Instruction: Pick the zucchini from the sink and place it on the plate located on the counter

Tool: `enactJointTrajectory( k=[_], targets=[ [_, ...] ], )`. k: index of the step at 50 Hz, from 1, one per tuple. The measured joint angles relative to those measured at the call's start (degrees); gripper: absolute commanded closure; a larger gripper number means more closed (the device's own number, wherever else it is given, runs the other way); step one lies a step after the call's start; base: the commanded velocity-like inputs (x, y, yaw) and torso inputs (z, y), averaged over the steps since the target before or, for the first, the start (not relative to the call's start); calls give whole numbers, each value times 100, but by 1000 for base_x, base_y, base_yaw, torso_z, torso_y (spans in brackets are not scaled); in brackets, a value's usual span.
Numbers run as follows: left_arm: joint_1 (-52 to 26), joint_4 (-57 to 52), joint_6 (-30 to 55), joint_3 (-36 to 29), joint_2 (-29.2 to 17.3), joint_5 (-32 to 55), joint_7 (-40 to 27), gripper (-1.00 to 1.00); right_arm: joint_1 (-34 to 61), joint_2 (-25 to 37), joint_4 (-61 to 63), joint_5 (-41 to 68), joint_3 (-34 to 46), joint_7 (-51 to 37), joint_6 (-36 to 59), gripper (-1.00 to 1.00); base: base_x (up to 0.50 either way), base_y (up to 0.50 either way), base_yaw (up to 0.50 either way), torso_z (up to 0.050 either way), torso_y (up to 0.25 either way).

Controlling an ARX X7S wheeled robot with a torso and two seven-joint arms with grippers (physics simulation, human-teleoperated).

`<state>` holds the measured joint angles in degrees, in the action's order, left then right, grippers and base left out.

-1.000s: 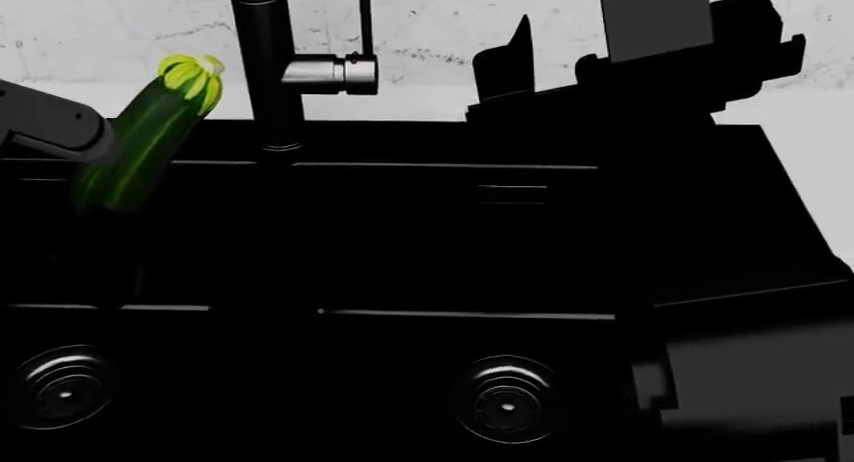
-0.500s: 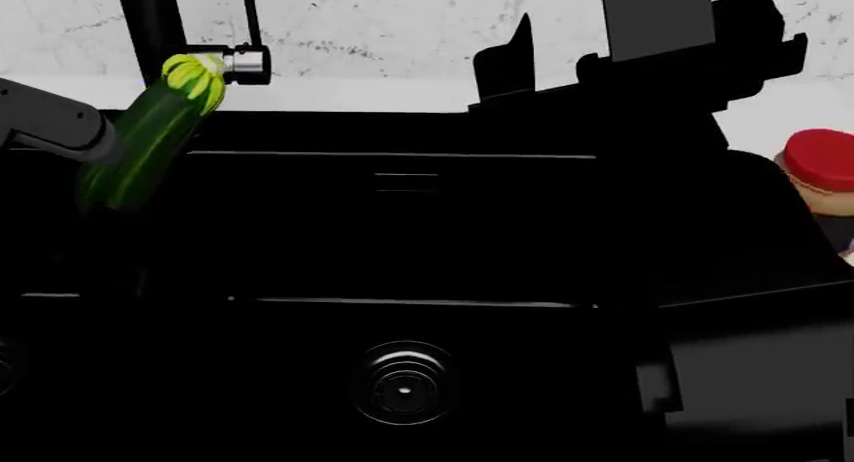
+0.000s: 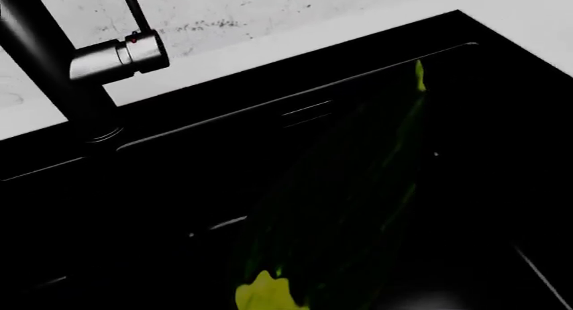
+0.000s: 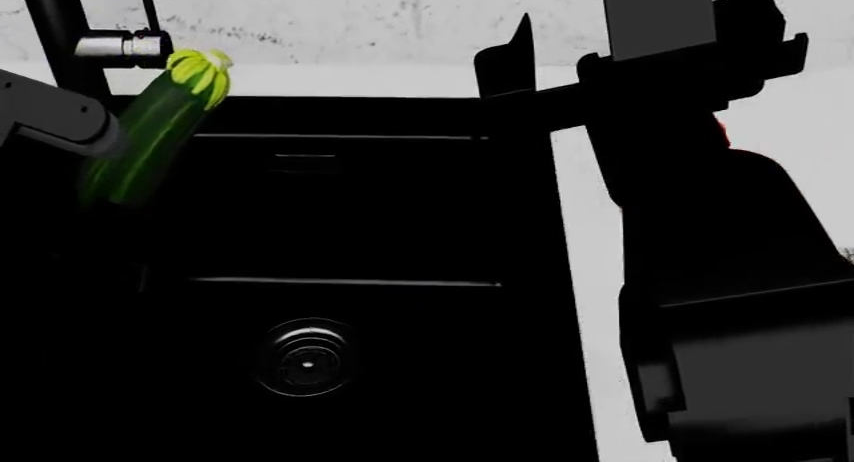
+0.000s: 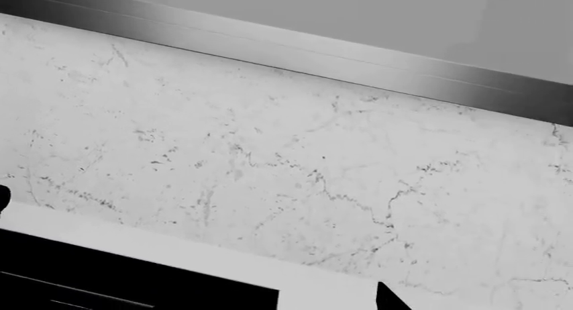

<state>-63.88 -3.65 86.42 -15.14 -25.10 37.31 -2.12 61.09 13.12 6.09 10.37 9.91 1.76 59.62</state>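
The dark green zucchini [image 4: 150, 137] with its pale yellow stem end up is tilted in the air over the left part of the black sink [image 4: 374, 222]. My left gripper [image 4: 83, 150] is shut on its lower part. In the left wrist view the zucchini [image 3: 358, 182] is a dark shape over the basin, its yellow stem end close to the camera. My right gripper [image 4: 587, 47] is raised high over the sink's right edge, open and empty; one fingertip [image 5: 387, 298] shows in the right wrist view. The plate is out of view.
The dark faucet [image 4: 60, 27] stands at the back left, also in the left wrist view [image 3: 54, 62]. A round drain [image 4: 307, 357] lies in the basin. The white counter [image 4: 587, 282] runs right of the sink. The marble backsplash [image 5: 286, 162] is behind.
The head view has swung to the right: the faucet, sink and drain have slid left in the picture. The red object at right is now mostly hidden behind my right arm. The zucchini stays held.
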Motion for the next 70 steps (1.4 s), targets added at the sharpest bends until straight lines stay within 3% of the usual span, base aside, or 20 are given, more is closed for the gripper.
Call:
enactJointTrajectory(
  k=[70],
  targets=[
    [-182, 13, 0, -219, -68, 547, -347, 100, 15, 83, 101, 205, -16, -97, 52, -100, -66, -338, 0, 0, 0]
  ],
)
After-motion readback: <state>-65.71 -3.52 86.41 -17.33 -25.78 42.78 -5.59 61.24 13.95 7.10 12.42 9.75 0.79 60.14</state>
